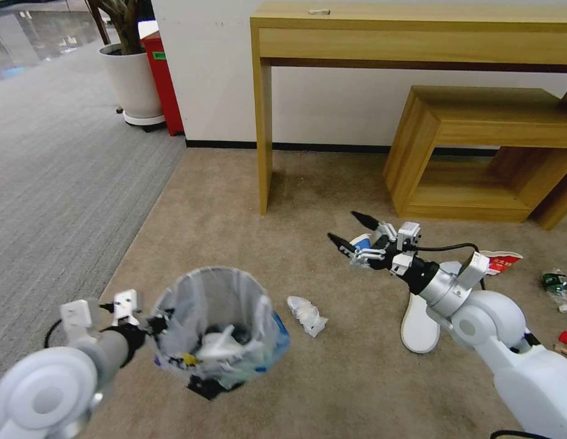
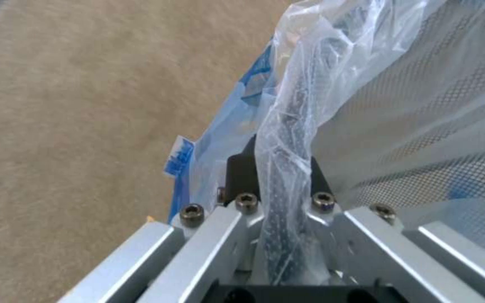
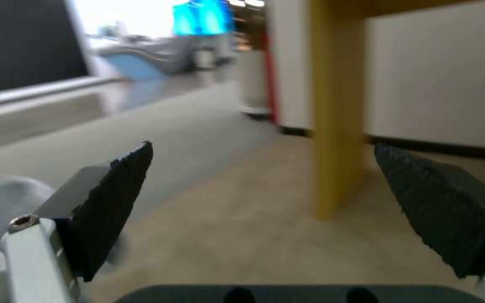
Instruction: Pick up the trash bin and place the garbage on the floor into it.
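Beige carpet floor [image 1: 235, 201], grey carpet to its left; white wall behind, wooden desk [image 1: 411, 30] against it, low wooden shelf unit [image 1: 478, 152] under the desk's right end.

Left gripper [image 1: 155, 323], well left of the desk leg: fingers [image 2: 242, 168] clamped on the rim of the trash bin [image 1: 216, 323], bag plastic pinched between them. The bin hangs tilted, litter inside.

Crumpled white wrapper [image 1: 306, 315] on the floor just right of the bin.

Right gripper [image 1: 350, 231] hovers right of the desk leg, fingers [image 3: 113, 202] spread wide, holding nothing. Blue-white paper cup [image 1: 360, 244] just behind the fingertips; white slippers [image 1: 419, 326] beneath the forearm; red-white crushed bowl [image 1: 502, 261] and small bottle [image 1: 556, 285] farther right.
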Motion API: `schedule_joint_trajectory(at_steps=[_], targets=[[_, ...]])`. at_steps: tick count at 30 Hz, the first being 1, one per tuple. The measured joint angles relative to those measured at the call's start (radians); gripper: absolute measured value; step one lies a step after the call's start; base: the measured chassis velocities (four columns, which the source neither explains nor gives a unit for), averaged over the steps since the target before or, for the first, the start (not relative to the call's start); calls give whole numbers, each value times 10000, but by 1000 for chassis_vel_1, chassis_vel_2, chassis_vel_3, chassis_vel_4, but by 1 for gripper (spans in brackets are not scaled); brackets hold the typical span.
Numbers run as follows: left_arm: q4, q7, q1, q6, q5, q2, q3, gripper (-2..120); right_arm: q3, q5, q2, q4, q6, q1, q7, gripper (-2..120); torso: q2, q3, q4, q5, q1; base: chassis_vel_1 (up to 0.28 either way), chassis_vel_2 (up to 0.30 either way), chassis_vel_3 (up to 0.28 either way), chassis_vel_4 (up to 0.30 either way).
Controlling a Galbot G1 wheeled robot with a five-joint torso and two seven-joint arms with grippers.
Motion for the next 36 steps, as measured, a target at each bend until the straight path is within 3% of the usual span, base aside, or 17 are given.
schedule_joint_trajectory(at_steps=[1, 3, 7, 9, 14, 20, 36], targets=[[0, 0, 0, 0, 0, 0, 0, 1, 0, 0, 0, 0, 0, 0, 0, 100, 0, 0, 0, 0, 0, 0, 0, 0, 0], [86, -1000, -88, -2, -662, -237, -515, 1, 257, -730, 329, -161, 241, -484, 968, 100, -1, 0, 0, 0, 0, 0, 0, 0, 0], [183, -1353, -99, -1, -962, -398, -945, 1, 441, -1289, 641, -271, 670, -820, 1514, 100, -1, 1, 0, 0, 0, 0, 0, 0, 0], [269, -1511, -52, -2, -1126, -586, -1457, 1, 591, -1961, 1086, -367, 1311, -1158, 2039, 100, 0, 0, 0, 0, 0, 0, 0, 0, 0], [355, -1558, 58, -3, -1159, -800, -2052, 1, 892, -2632, 2027, -381, 1723, -1634, 2169, 100, 0, 0, 1, 1, 0, 0, 0, 0, 0], [366, -1559, 126, -2, -704, -872, -2068, 1, 1021, -2940, 2550, -511, 2042, -1951, 2125, 100, -1, 0, 0, 0, 0, 0, 0, 0, 0], [294, -1539, 110, -1, -321, -952, -1706, 1, 1032, -3016, 2587, -655, 2284, -2176, 1815, 100, 0, 0, 0, 1, 0, 0, 0, 0, 0]])
